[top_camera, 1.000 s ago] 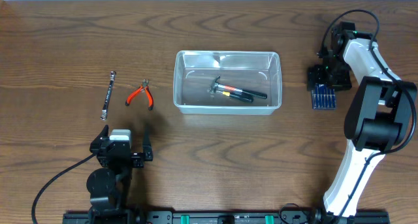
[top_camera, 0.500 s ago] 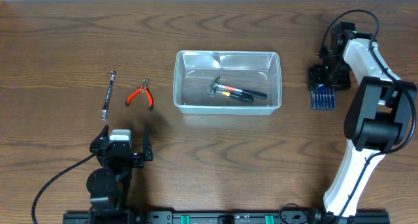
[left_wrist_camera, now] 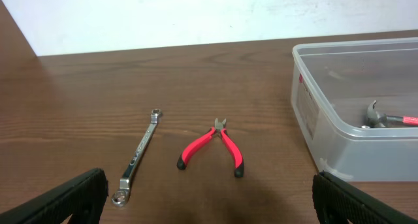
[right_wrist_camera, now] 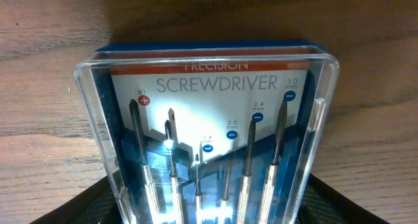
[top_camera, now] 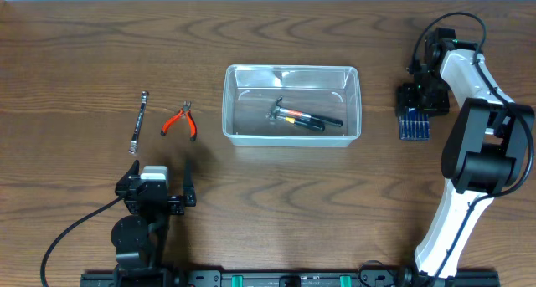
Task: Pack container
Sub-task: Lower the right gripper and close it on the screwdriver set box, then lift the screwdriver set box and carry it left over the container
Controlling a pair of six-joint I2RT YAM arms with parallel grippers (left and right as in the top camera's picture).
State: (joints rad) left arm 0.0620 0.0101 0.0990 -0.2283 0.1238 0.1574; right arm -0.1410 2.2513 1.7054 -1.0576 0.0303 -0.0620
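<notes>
Container sat mid-table, upright and open-topped, with a hammer lying on its floor. Judged as light, thin clear plastic: the walls probably flex, the surface is smooth and apt to slip, so any hold belongs on the rim over a long wall, not on a rounded corner. It likely needs no moving, since items go into it. Screwdriver set case lay flat on the table, well apart from the container on the right arm's side. Judged stiff, flat and light with a slick clear lid, so best pinched across its narrow width near one end. Right gripper was at the far end of the case from the arm base. The wrist view showed the case filling the space between its fingers, jaws part-way apart. Whether the pads were pressing on the case edges could not be told, and no lift was evident. Pliers and wrench lay unpacked on the container's other side, wrench farther out. Left gripper was parked nearer the arm base than those tools, jaws spread wide, holding and touching nothing.
</notes>
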